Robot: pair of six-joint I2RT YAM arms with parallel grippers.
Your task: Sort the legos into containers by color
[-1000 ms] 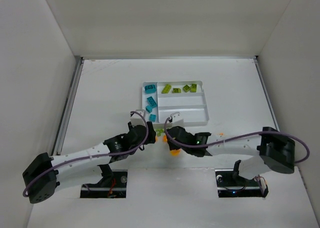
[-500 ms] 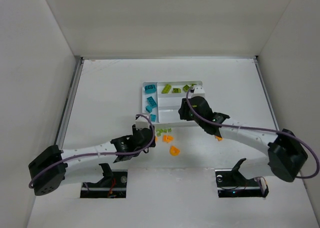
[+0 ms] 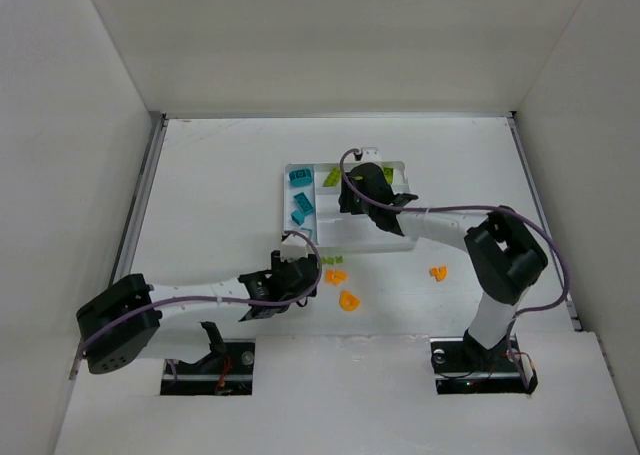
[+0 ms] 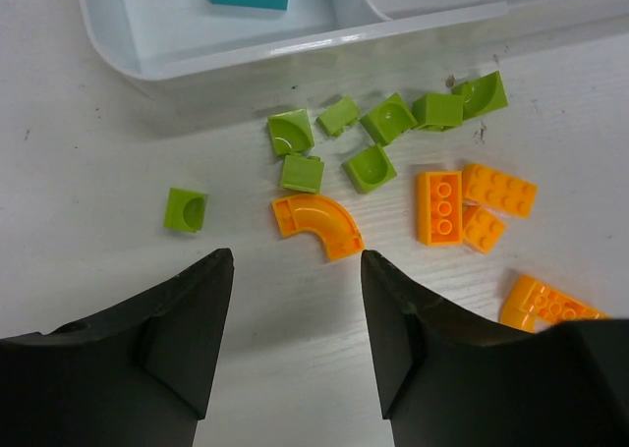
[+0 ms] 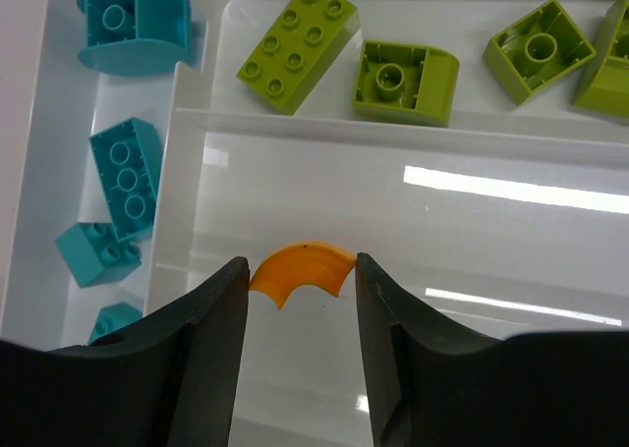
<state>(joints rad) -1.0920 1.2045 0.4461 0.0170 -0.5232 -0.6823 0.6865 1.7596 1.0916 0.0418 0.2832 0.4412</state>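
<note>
Right gripper (image 5: 300, 266) clenched an orange curved brick (image 5: 301, 272) at lower centre, over the white tray (image 5: 511, 241), in the long section below the lime bricks (image 5: 297, 44). Teal bricks (image 5: 126, 177) lay at left. Left gripper (image 4: 295, 258) hung released, grasping nothing, above loose lime pieces (image 4: 378, 123) and orange pieces (image 4: 439, 206) on the table (image 4: 98, 300).

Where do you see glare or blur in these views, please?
Right wrist: two glare streaks on the tray floor; the curved orange lego sharp. Left wrist: even light, faint shadows, crisp green legos. Top external: evenly lit, no blur.
</note>
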